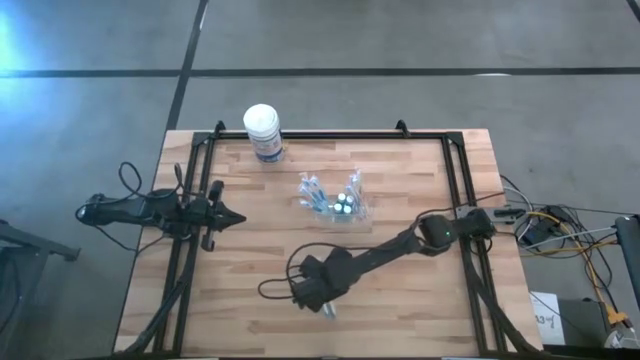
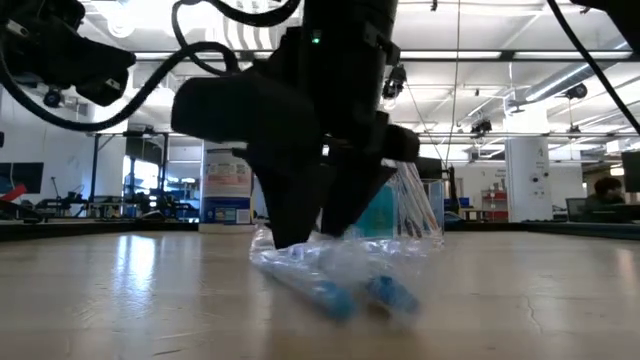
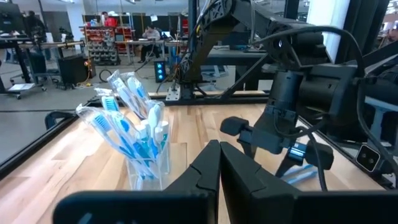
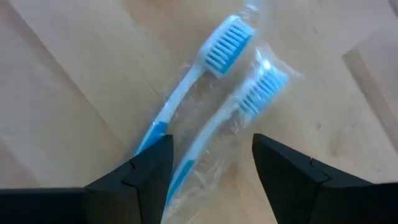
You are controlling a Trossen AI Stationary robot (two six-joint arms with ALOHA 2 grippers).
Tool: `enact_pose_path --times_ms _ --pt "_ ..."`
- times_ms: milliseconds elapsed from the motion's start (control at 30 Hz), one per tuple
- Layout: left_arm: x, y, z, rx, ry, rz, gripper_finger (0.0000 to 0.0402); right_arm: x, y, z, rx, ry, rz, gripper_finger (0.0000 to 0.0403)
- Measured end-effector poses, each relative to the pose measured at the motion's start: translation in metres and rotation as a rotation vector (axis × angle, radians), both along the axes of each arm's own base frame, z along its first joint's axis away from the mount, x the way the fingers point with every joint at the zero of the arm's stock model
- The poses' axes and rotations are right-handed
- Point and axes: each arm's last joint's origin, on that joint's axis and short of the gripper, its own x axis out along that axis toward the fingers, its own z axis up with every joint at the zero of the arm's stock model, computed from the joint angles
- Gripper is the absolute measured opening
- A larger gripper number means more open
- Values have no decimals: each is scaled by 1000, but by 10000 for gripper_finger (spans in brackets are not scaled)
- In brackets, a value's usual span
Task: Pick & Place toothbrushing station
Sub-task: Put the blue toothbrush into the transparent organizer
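Note:
The toothbrushing station [image 1: 336,200], a clear holder full of blue wrapped toothbrushes, stands upright on its base mid-table; it also shows in the left wrist view [image 3: 148,167]. Two wrapped blue-and-white toothbrushes [image 4: 211,106] lie flat on the table near the front [image 1: 329,309]. My right gripper [image 4: 211,152] is open right above them, pointing down, one finger over their handles; it also shows in the low view [image 2: 320,235]. My left gripper [image 1: 234,217] is shut and empty at the table's left, pointing at the station. One of my right gripper's open fingers [image 4: 149,165] is over the handle halves of the two wrapped toothbrushes [image 4: 186,158]. Whether the fingers touch the wrapping, I cannot tell. The toothbrushes lie flat on the table.
A white-lidded round canister [image 1: 263,132] with a blue label stands at the table's far edge, left of the station. A black frame rail [image 1: 330,135] runs around the tabletop. Bare wood lies between the station and the loose toothbrushes.

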Motion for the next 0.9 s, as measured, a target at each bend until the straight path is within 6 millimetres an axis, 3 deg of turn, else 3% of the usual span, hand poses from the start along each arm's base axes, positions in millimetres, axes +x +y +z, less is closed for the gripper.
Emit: enact_pose_path --times_ms 167,633,767,900 --pt "0 0 0 -23 2 1 14 -3 0 11 -4 -10 19 215" --pt "0 0 -1 -51 12 0 14 -10 -2 -5 -4 52 22 192" --pt "0 0 -1 -64 13 0 14 -12 -2 -9 3 61 24 165" --pt "0 0 -1 -66 13 1 14 -12 -2 -10 5 62 36 109"
